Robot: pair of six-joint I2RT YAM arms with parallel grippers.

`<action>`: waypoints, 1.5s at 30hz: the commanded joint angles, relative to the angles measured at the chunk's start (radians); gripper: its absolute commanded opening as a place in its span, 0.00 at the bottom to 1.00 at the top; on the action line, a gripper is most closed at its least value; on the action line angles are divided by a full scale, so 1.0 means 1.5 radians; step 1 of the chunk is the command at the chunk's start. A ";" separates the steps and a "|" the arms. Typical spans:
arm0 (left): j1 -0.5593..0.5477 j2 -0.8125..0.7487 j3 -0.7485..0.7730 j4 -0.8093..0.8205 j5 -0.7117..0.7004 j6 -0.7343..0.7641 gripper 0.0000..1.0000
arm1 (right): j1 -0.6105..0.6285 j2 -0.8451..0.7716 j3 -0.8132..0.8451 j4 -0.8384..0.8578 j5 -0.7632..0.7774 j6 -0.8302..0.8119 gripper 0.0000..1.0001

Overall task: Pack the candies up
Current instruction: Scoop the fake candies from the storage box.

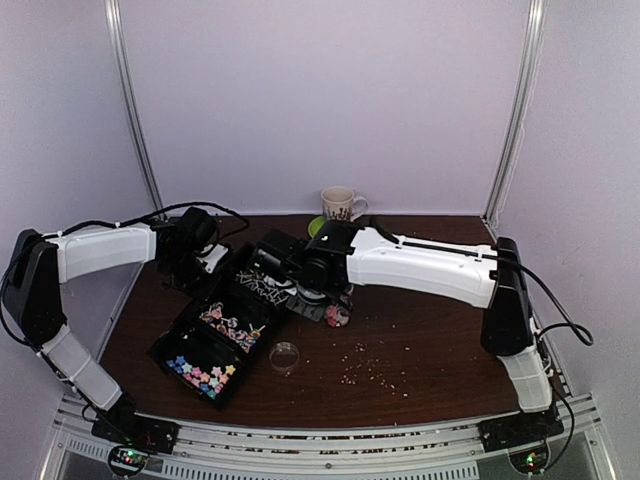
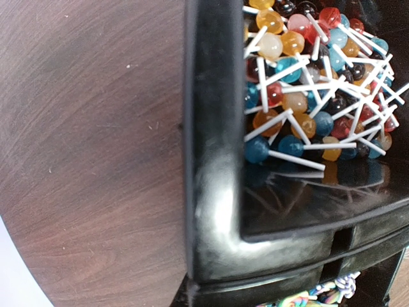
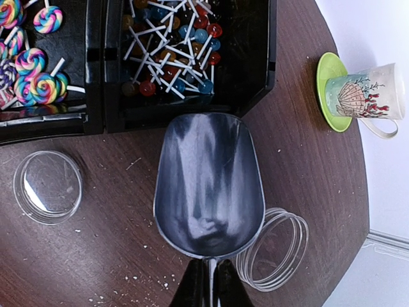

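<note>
Pale lilac booth walls, dark wood table (image 1: 440,340); black compartment tray (image 1: 165,345) sits lower left of centre in the top view, running diagonally up toward the middle.

The candies (image 3: 167,51) are all in the tray; ball lollipops with white sticks fill the compartment at top centre of the right wrist view; swirl lollipops are in the next compartment, at that frame's upper left; pastel star pieces are in the tray's lower-left end in the top view.

Right gripper (image 3: 209,284): fingers pinched on the handle of a metal scoop (image 3: 208,182), at the bottom centre of the right wrist view; scoop bowl is empty, with its mouth just short of the lollipop compartment's wall. Clear jar (image 3: 281,252) lies on its side just right of the scoop, partly under it; clear round lid (image 3: 48,185) lies flat on the table at centre left, apart from both.

Left gripper (image 1: 208,262) is at the tray's upper-left side in the top view; its fingers don't show in the left wrist view, which has only the tray corner close up with lollipops at upper right; can't tell if it's spread, closed or gripping.

Mug (image 3: 361,93) is on a green saucer (image 3: 329,70) at upper right of the right wrist view, well apart from the tray; pale crumbs (image 1: 375,365) are scattered right of centre in the top view.
</note>
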 commanded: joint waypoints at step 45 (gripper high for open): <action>-0.049 -0.071 0.005 0.066 0.006 0.027 0.00 | -0.025 0.081 -0.004 0.202 -0.111 -0.016 0.00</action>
